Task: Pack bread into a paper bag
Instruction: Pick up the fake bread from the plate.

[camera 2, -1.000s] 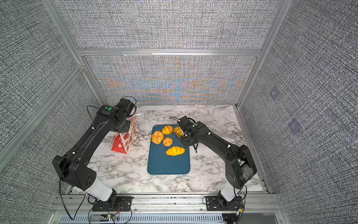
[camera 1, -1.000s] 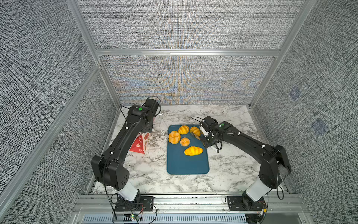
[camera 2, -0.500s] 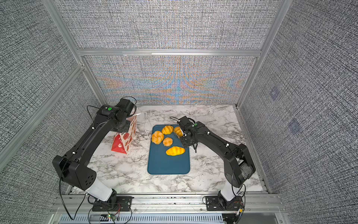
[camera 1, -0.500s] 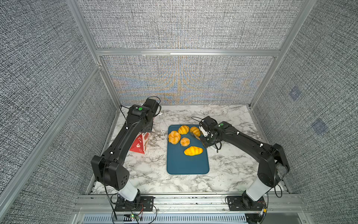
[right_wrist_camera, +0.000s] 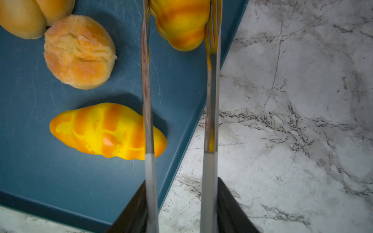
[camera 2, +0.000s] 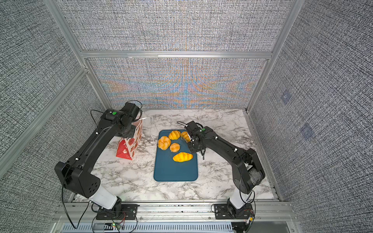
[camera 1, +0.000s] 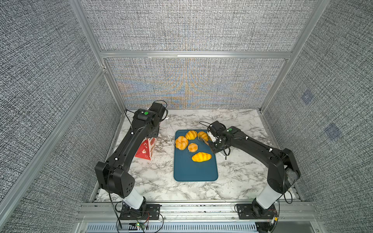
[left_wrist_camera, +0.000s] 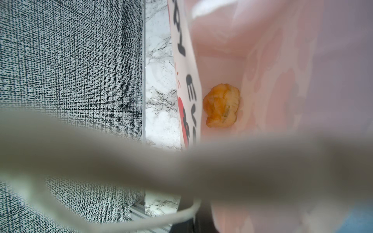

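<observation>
The paper bag stands upright at the left, red-sided with a white printed front. My left gripper is at its mouth, shut on the rim. In the left wrist view one bread lies on the bag's bottom. My right gripper is part open on metal tongs, whose blades stand open around a croissant at the tray's far right corner. On the blue tray lie a knot roll, another croissant, a round bun and a yellow croissant.
The marble table is boxed in by grey fabric walls and an aluminium frame. The bag's white cord handle hangs blurred across the left wrist view. The tray's near half is bare.
The tongs' blades have drawn closer together around the croissant at the tray's far right corner. The left arm and the bag have not moved.
</observation>
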Robot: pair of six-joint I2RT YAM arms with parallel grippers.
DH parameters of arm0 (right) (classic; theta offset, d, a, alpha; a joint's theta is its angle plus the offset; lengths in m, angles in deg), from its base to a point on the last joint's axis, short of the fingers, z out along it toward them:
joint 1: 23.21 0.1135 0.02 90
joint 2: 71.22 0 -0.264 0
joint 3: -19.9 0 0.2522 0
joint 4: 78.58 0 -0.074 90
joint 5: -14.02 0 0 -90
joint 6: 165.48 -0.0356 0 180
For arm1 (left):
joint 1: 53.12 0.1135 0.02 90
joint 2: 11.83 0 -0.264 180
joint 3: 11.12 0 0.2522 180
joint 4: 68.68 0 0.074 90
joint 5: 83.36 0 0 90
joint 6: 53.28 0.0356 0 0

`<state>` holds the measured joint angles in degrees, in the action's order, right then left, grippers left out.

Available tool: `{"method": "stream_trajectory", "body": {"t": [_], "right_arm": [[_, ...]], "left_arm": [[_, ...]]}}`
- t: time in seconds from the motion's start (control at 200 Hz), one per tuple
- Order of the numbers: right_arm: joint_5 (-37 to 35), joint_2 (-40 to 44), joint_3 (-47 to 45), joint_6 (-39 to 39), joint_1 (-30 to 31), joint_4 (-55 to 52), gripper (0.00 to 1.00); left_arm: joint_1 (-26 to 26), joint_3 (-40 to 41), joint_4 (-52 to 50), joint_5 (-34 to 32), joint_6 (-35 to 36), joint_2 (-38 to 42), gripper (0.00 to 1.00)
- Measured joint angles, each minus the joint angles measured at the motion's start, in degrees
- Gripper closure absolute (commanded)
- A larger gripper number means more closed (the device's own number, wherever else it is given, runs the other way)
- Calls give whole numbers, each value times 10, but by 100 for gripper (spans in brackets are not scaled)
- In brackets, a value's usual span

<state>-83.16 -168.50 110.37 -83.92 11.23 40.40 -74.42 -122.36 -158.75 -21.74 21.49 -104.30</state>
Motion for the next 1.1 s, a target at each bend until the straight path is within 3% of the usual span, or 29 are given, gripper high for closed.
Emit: {"method": "stream_trajectory", "body": {"t": [1.101], "right_arm": [[2,7,-2,0,-3,2,64]], "left_arm": [[0,-9,-3,0,0,0,98]]}}
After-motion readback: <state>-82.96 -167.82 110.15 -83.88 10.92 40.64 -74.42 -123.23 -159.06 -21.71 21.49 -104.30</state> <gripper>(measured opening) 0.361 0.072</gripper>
